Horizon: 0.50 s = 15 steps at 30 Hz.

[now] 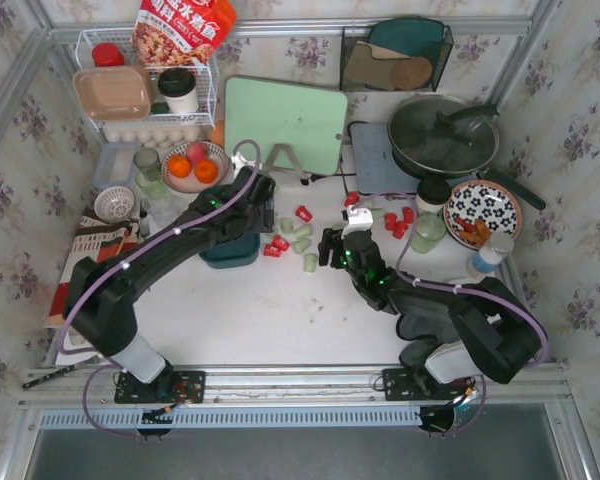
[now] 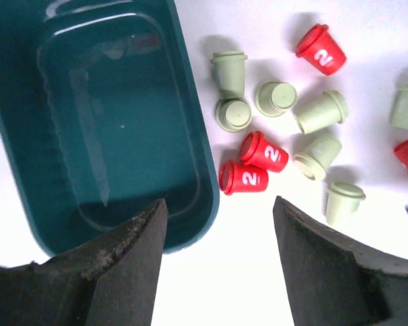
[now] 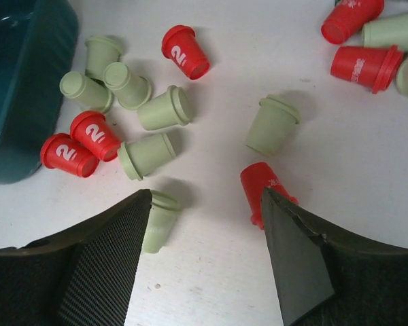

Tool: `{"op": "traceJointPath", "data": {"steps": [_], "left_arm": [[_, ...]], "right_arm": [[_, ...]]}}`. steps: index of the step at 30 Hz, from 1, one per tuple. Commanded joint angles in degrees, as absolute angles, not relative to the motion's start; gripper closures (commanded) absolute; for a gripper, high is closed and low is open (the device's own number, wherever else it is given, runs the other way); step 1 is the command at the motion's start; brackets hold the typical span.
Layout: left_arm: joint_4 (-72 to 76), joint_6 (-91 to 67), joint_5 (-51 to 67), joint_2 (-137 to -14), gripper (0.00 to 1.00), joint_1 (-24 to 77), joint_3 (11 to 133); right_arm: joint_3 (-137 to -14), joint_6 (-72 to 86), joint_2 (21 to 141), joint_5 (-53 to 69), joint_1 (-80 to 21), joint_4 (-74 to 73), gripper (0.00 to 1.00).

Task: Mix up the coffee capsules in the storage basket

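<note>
Your left pincer (image 2: 217,214) hangs with its jaws apart and nothing between them. One of its fingers (image 2: 122,265) sits over the rounded end of the basket (image 2: 194,115), and the other is over bare bench (image 2: 245,292). So the basket lies just to one side of the gap, its rim running right under the pincer. The capsules (image 2: 265,151) lie on the bench just beyond the rim, on the other side. Two red ones lie side by side nearest the basket wall, with pale green ones tipped over around them.

Your right pincer (image 3: 205,204) is also spread wide and grips nothing. A green capsule (image 3: 158,221) lies on its side against one finger, partly hidden by it. A red capsule (image 3: 258,182) lies half hidden behind the other finger. Past the gap, one more green one lies alone. The main scatter lies further off towards the basket (image 3: 20,88), and a second group of red and green ones lies at the opposite far corner.

From above, the left pincer (image 1: 258,200) is over the basket (image 1: 230,252) and the right pincer (image 1: 330,248) is near it. The capsules (image 1: 290,238) are strewn on the bench between the two.
</note>
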<state>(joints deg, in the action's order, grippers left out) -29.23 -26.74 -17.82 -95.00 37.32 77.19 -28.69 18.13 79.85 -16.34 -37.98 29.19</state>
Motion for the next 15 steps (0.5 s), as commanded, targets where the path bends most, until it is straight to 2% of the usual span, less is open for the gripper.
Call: {"op": "traceJointPath", "data": {"steps": [1, 9, 15], "left_arm": [[-27.4, -21.8, -21.0, -89.0, 0.34, 39.0, 74.2], [-26.1, -18.2, -21.1, -74.9, 0.34, 40.9, 63.0], [-29.6, -16.6, -23.0, -68.8, 0.34, 41.0, 59.0]], "right_arm": [[-31.0, 24.8, 83.0, -24.5, -40.8, 28.0, 0.27], [-36.5, 26.8, 90.9, -27.8, -44.7, 22.8, 0.29], [-39.0, 27.1, 96.2, -27.0, -45.5, 21.5, 0.33]]}}
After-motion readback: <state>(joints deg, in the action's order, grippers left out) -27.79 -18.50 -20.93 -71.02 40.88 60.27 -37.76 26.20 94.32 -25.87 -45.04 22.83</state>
